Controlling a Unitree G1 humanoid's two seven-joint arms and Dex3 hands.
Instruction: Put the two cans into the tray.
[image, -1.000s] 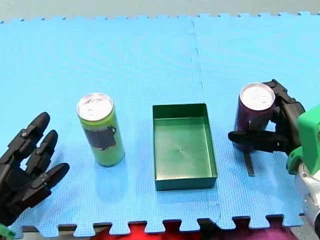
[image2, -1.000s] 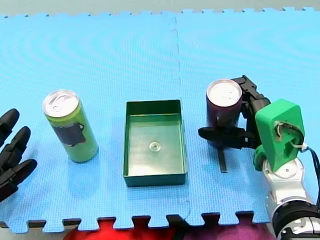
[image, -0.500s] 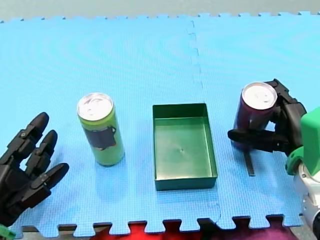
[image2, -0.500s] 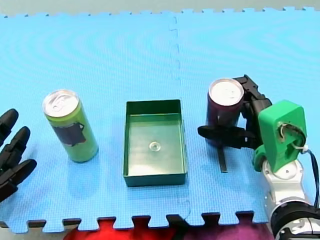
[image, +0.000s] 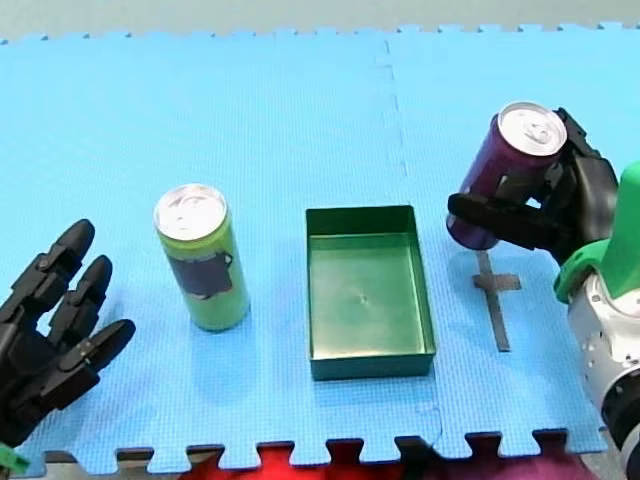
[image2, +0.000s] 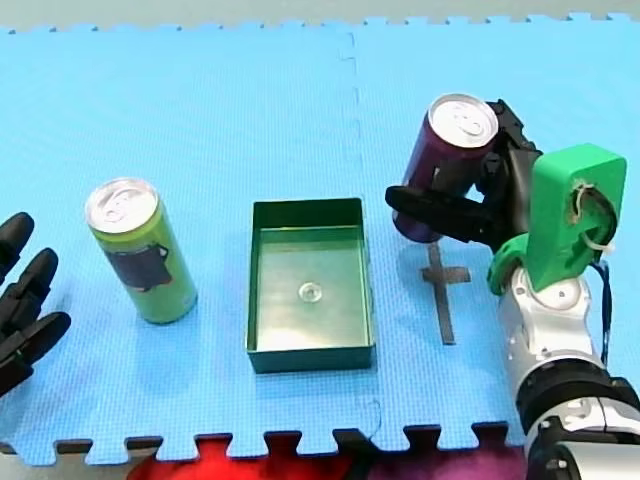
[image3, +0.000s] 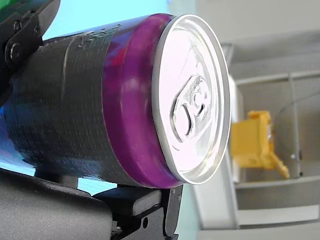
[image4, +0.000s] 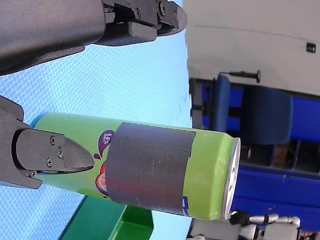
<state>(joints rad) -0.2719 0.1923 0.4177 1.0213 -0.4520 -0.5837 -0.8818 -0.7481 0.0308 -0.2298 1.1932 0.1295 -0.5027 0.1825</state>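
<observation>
The robot's right hand (image: 548, 206) is clamped around the round purple metal can (image: 502, 158). It holds the can tilted above the blue foam mat (image: 250, 120), just right of the green box-shaped tray (image: 370, 366). The tall green metal can (image: 206, 272) stands upright left of the tray. The left hand (image: 50, 338) is open near the mat's front left corner.

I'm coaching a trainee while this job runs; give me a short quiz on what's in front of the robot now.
1. Which hand holds the purple can? A) left B) right C) neither
2. True or false: the green can lies inside the tray.
3. Fill in: the left hand, holding nothing, is nearest the ___ can.
Key: 1 B, the right hand. 2 False: it stands on the mat beside the tray. 3 green.
</observation>
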